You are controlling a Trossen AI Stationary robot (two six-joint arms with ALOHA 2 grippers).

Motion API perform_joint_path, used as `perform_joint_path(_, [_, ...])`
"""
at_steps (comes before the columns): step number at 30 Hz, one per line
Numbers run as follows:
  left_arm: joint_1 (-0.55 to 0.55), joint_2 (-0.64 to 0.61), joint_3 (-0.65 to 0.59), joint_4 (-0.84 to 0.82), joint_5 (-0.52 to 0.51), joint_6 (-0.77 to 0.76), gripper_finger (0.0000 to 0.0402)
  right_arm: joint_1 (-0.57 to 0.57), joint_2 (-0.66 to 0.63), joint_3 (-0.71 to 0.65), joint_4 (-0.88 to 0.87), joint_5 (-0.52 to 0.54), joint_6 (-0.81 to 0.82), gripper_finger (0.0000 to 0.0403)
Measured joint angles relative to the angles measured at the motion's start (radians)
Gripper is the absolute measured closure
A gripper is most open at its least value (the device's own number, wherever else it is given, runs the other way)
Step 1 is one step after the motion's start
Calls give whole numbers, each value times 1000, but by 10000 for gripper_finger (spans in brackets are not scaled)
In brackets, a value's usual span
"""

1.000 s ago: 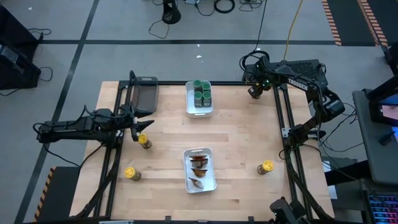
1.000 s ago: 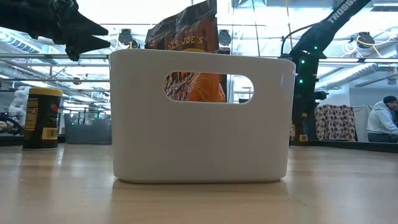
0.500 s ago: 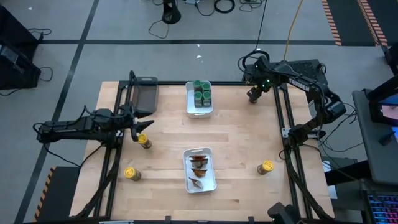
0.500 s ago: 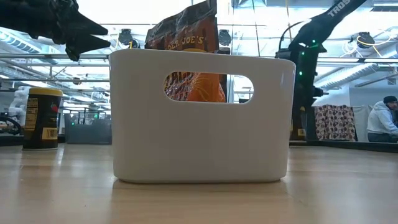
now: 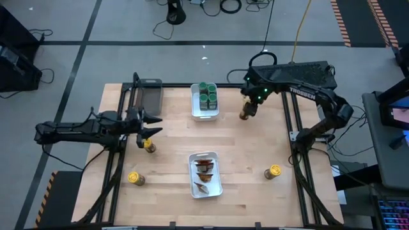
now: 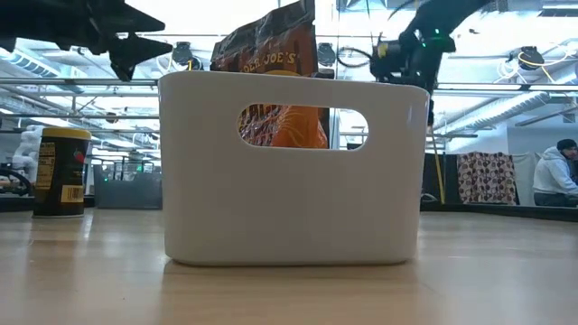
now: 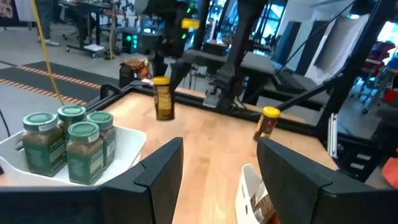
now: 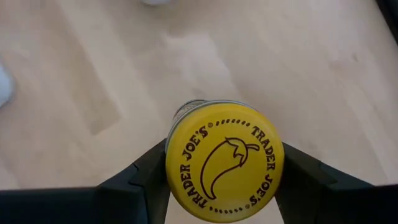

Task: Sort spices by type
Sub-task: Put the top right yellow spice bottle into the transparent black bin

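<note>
A yellow-lidded jar (image 8: 224, 160) is clamped upright between the fingers of the right end effector (image 5: 246, 113), carried above the desk (image 5: 249, 153) just beside the bin of green-lidded jars (image 5: 207, 97). The left end effector (image 5: 151, 125) is held spread and empty, well above the level of another yellow-lidded jar standing on the desk (image 5: 149, 145), to which it is the nearer arm.

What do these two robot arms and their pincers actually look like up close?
Both arms are dark, nearly black, built of slim jointed segments. The right arm carries white lettering along its long link and a small green light near the wrist. Each ends in a gripper with two flat, angular black fingers. Thin dark cables trail from the left arm.
</note>
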Motion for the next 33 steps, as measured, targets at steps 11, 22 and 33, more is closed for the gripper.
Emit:
perform_joint_path(11, [0, 83, 0, 30, 1, -29, 191, 253, 0, 119, 4, 8, 19, 197])
perform_joint_path(22, [0, 89, 0, 32, 2, -36, 191, 397, 0, 148, 71, 14, 29, 197])
perform_joint_path(33, [0, 89, 0, 27, 0, -81, 191, 433, 62, 148, 61, 156, 41, 197])
